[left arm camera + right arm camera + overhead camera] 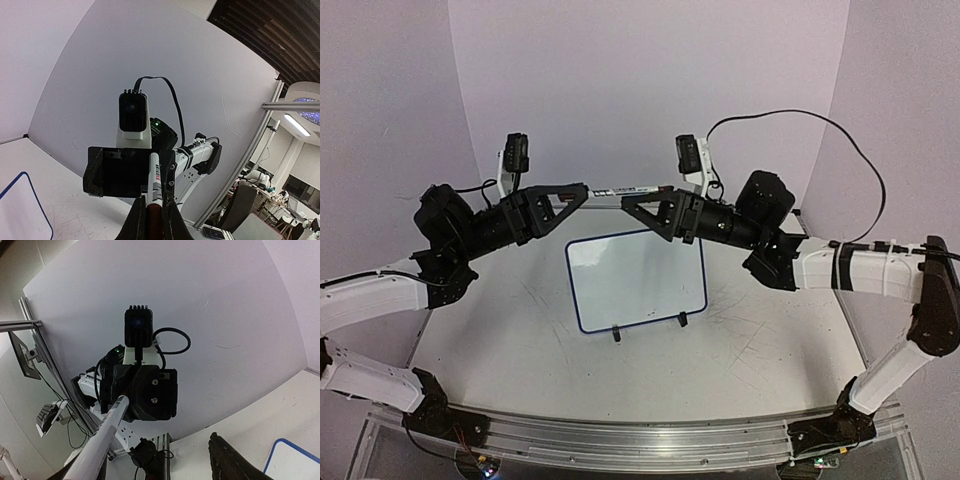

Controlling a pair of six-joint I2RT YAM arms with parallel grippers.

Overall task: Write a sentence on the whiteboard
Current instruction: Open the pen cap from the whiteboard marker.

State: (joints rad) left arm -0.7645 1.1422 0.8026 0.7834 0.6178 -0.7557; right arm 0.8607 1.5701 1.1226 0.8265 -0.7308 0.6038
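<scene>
The whiteboard (pixel 635 280) stands upright mid-table on two black feet, blue-rimmed, its face blank white; no sentence shows on it. Its corner also appears in the left wrist view (pixel 20 210) and the right wrist view (pixel 295 460). Above its top edge both grippers meet tip to tip. My left gripper (pixel 582 190) (pixel 153 205) is shut on a white marker (pixel 620 189) (pixel 155 175) held level. The marker's free end reaches into my right gripper (pixel 628 203) (pixel 157 450), which is open. There the marker (pixel 102 437) runs along one finger, far from the other finger (pixel 235 460).
A curved white backdrop stands behind the table. A black cable (pixel 790 115) loops above the right arm. An aluminium rail (pixel 640 440) runs along the near edge between the arm bases. The tabletop (pixel 520 340) is scuffed white.
</scene>
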